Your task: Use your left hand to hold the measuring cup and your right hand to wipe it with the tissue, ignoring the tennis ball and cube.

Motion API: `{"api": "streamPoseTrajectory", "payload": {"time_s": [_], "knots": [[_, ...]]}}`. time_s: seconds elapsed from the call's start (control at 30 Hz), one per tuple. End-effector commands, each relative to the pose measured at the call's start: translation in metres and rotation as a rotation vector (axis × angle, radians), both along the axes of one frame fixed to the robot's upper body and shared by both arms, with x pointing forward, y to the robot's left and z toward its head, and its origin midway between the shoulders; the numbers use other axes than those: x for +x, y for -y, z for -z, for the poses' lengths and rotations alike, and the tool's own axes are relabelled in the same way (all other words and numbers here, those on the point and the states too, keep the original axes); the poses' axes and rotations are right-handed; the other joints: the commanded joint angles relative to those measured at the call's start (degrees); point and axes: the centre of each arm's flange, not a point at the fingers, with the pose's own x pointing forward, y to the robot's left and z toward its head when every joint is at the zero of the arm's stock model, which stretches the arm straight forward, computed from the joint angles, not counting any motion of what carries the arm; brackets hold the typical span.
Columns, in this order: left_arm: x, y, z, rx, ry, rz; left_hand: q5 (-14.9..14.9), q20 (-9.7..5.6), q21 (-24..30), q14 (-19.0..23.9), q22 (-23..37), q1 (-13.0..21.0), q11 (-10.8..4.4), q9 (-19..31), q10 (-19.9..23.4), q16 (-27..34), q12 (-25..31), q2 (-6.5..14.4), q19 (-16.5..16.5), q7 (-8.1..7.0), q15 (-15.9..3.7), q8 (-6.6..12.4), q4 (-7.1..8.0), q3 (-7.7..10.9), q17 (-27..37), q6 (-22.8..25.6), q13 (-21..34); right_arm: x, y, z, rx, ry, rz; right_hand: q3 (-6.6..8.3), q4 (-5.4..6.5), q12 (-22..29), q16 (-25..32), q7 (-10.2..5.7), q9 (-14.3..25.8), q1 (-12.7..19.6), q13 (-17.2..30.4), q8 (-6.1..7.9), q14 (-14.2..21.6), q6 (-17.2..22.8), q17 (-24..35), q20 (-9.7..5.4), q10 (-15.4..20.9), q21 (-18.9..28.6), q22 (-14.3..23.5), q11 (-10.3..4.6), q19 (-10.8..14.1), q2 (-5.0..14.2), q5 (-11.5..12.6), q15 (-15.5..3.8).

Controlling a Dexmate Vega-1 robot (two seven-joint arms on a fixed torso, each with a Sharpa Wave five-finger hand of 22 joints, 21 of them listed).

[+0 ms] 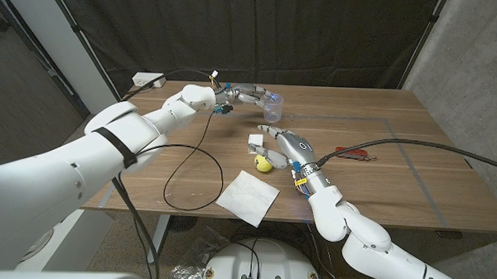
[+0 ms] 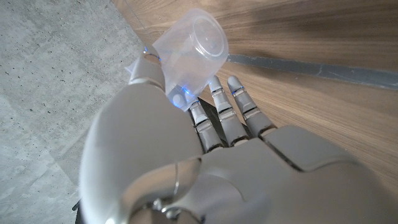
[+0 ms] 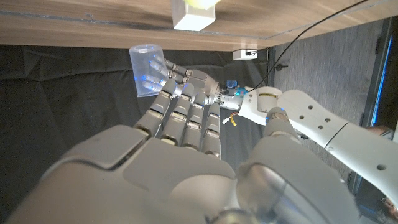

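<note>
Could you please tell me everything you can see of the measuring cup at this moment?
The measuring cup is a small, clear, plastic-looking cup with a round base and a slightly flared wall. It looks empty. The left hand holds it off the wooden table, over the far middle part; in the left wrist view its fingers lie against the cup's side, and the cup is tilted, its base turned toward the camera. Nothing else touches it.

even, soft overhead light falls on the bench point(image 1: 373, 127), with faint, short shadows and a dark curtained backdrop. the head view bows at its edges. in both wrist views the near hand point(image 2: 186, 168) looks large and slightly soft.
</note>
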Motion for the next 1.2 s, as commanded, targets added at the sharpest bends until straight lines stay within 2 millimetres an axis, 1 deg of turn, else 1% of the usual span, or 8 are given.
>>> {"api": "streamPoseTrajectory", "payload": {"time_s": [0.03,0.33,0.37,0.4,0.43,0.67,0.83,1.2], "knots": [[0.000,0.000,-0.002,0.007,-0.002,0.001,0.26,0.03,0.30,0.71,0.10,-1.47,-0.07,0.19,0.13,-0.26,0.25,1.60,-0.01,0.22,-7.71,0.47,1.06,1.17,0.26,0.39,0.34,-0.005,-0.009,0.013,-0.102,-0.098,0.033,0.81,-0.20,-0.35,-0.47,-0.31,0.30,1.31,0.02,-0.46,-0.10,0.09,0.06,-0.02,-0.22,0.37,0.19,-0.40,0.08,0.12,0.26,-2.73],[0.001,0.003,-0.005,0.014,-0.002,-0.014,0.27,0.07,0.49,0.82,0.10,-1.56,-0.13,0.17,0.12,-0.50,0.29,1.61,-0.10,0.28,-7.61,0.60,1.06,1.25,0.41,0.35,0.47,-0.011,-0.012,0.023,-0.122,-0.163,0.049,1.18,-0.24,-0.37,-0.43,-0.27,0.31,2.04,0.03,-0.57,0.59,0.34,0.09,-0.06,0.22,0.47,0.23,-0.67,0.32,0.43,0.21,-2.99],[0.001,0.004,-0.006,0.014,-0.003,-0.016,0.27,0.11,0.49,0.82,0.10,-1.57,-0.05,0.17,0.14,-0.52,0.30,1.62,-0.14,0.31,-7.63,0.60,1.06,1.26,0.43,0.32,0.48,-0.011,-0.012,0.023,-0.110,-0.183,0.044,1.29,-0.26,-0.33,-0.47,-0.13,0.31,2.28,0.03,-0.52,0.75,0.66,0.09,-0.05,0.52,0.54,0.24,-0.87,0.49,0.47,0.19,-3.07],[0.002,0.004,-0.006,0.013,-0.004,-0.019,0.28,0.15,0.50,0.79,0.10,-1.59,0.16,0.17,0.06,-0.57,0.28,1.68,-0.20,0.35,-7.61,0.61,1.08,1.29,0.46,0.29,0.50,-0.010,-0.012,0.024,-0.099,-0.205,0.036,1.46,-0.29,-0.07,-0.48,-0.24,0.31,2.73,0.03,-0.39,1.20,1.40,0.09,-0.08,1.63,0.59,0.26,-0.46,0.59,0.48,0.14,-3.26],[0.002,0.005,-0.007,0.014,-0.005,-0.023,0.28,0.15,0.52,0.80,0.10,-1.60,0.09,0.17,0.14,-0.59,0.31,1.69,-0.21,0.31,-7.57,0.62,1.09,1.31,0.48,0.28,0.51,-0.010,-0.012,0.025,-0.096,-0.217,0.036,1.62,-0.32,-0.02,-0.48,-0.10,0.31,3.03,0.03,-0.39,1.42,1.59,0.08,-0.07,1.96,0.63,0.27,-0.57,0.68,0.60,0.13,-3.34],[0.004,0.012,-0.011,0.022,-0.008,-0.041,0.29,0.07,0.66,0.98,0.10,-1.60,0.03,0.16,0.24,-0.69,0.37,1.68,-0.20,0.41,-7.74,0.75,1.04,1.38,0.56,0.40,0.58,-0.014,-0.018,0.034,-0.130,-0.256,0.070,1.84,-0.39,-0.38,-0.82,0.05,0.31,3.63,0.03,-0.63,1.13,1.47,0.07,-0.07,1.52,0.64,0.29,-0.74,0.66,0.61,0.06,-3.16],[0.005,0.018,-0.013,0.027,-0.009,-0.049,0.29,0.04,0.79,1.14,0.10,-1.66,0.20,0.15,0.25,-0.78,0.40,1.62,-0.18,0.28,-7.74,0.85,1.03,1.41,0.64,0.46,0.64,-0.017,-0.019,0.042,-0.123,-0.280,0.073,1.77,-0.26,-0.57,-1.07,0.07,0.30,3.66,0.03,-0.91,0.71,1.09,0.12,-0.04,1.39,0.56,0.30,-0.45,0.44,0.41,-0.02,-2.92],[0.001,0.027,-0.017,0.037,0.008,-0.028,0.34,0.14,1.10,1.34,0.09,-1.55,-0.11,0.12,0.36,-1.04,0.48,1.70,-0.16,0.36,-7.72,1.02,0.91,1.65,0.83,0.41,0.77,-0.025,-0.018,0.057,-0.105,-0.321,0.081,1.80,-0.06,-0.51,-1.02,0.09,0.31,3.87,0.04,-0.78,1.27,2.04,0.19,-0.12,2.25,0.60,0.33,-0.60,0.49,0.31,-0.09,-2.86]]}}
